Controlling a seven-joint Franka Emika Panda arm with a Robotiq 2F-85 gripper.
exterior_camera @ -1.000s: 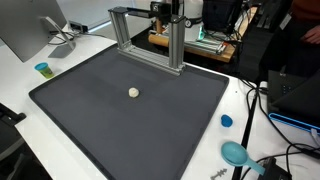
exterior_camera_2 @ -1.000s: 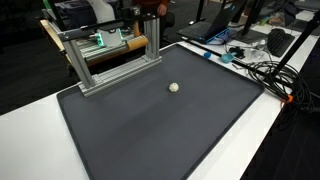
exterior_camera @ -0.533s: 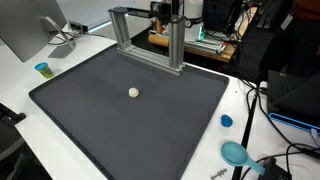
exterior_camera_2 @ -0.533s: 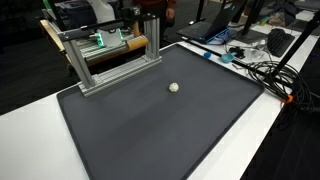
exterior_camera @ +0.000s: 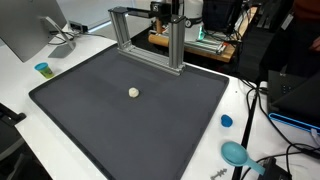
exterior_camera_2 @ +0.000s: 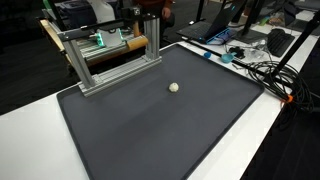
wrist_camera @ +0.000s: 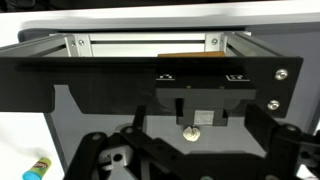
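Observation:
A small white ball (exterior_camera: 133, 92) (exterior_camera_2: 174, 87) lies alone near the middle of a dark grey mat (exterior_camera: 90, 110) (exterior_camera_2: 150, 130). In the wrist view the ball (wrist_camera: 192, 133) sits straight ahead on the mat, between the spread black fingers (wrist_camera: 105, 152) of my gripper (wrist_camera: 193, 150). The jaws stand open with nothing in them, well clear of the ball. In both exterior views only a white part of the arm (exterior_camera: 165, 9) shows at the top edge, above the back of the mat.
An aluminium frame (exterior_camera: 150, 45) (exterior_camera_2: 110, 60) (wrist_camera: 150, 42) stands along the mat's far edge. A blue cap (exterior_camera: 226, 121), a teal scoop (exterior_camera: 235, 153), a small yellow-green tub with a teal lid (exterior_camera: 42, 69) and cables (exterior_camera_2: 262, 70) lie on the white table around the mat.

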